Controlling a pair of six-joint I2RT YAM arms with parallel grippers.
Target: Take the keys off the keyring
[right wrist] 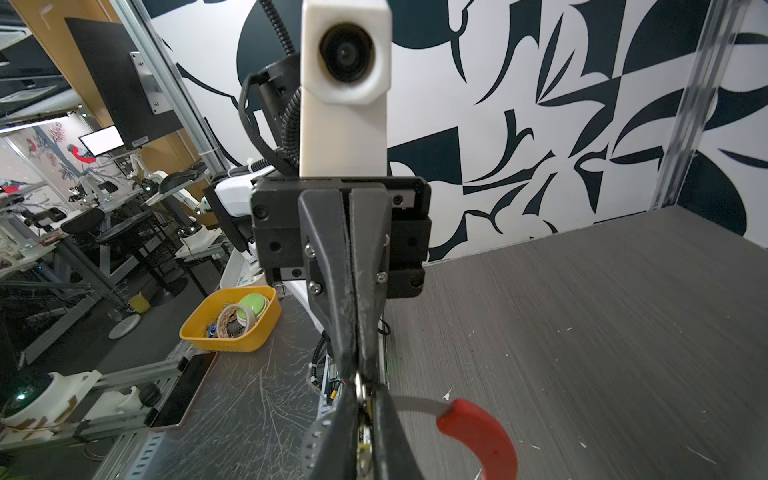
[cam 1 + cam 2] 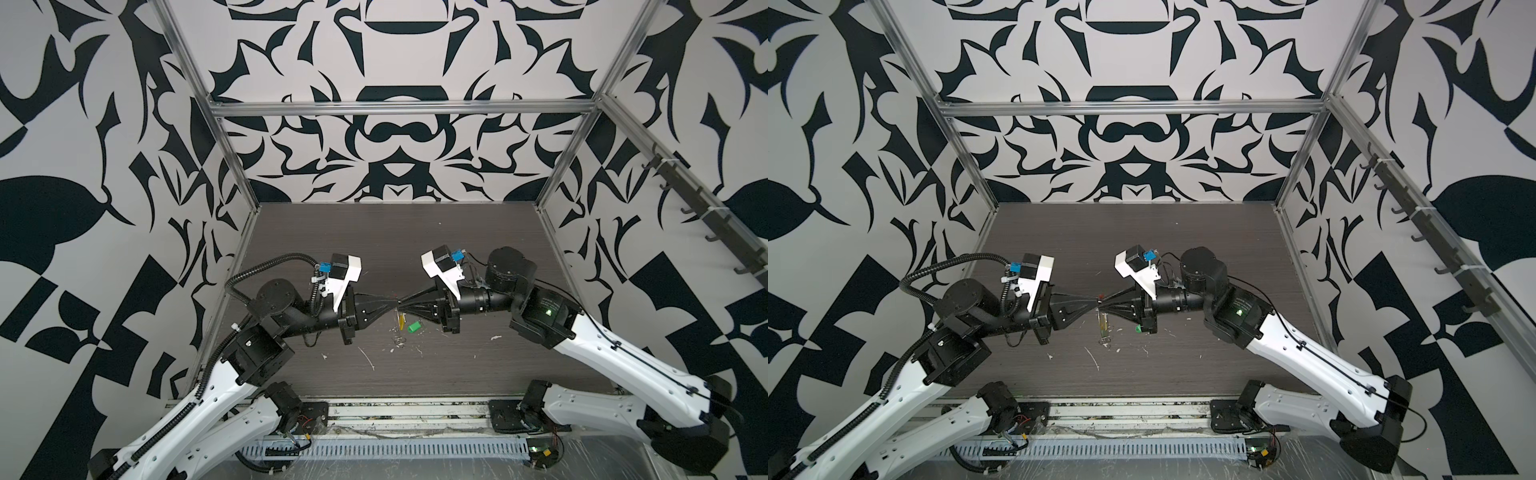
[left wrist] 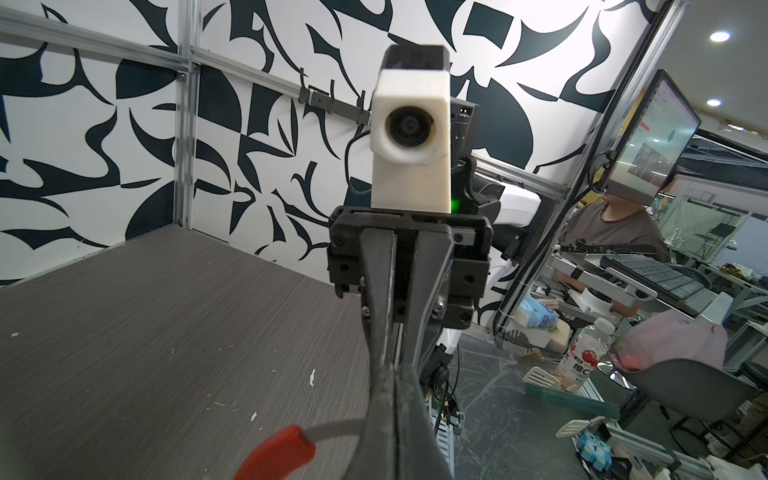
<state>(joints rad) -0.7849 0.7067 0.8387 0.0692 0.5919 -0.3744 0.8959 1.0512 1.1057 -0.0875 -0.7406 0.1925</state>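
Above the table point(image 2: 374, 249), left tool point(image 2: 392, 304) clamps the keyring point(image 3: 276, 451); right tool point(image 2: 402, 303), closed, meets its tip.

Two arms, both white shells over black joint housings. The left arm point(image 2: 195, 399) trails a ribbed black conduit point(image 2: 266, 262). The right arm point(image 2: 615, 353) runs a thin black cable point(image 2: 652, 366) and glows a green light point(image 2: 547, 311). Each wrist carries a white camera block point(image 3: 409, 137) with a blue tag point(image 2: 325, 266). The left pincer point(image 1: 358, 380) has black tapered fingers point(image 1: 332, 257) and silver screws point(image 1: 314, 286).
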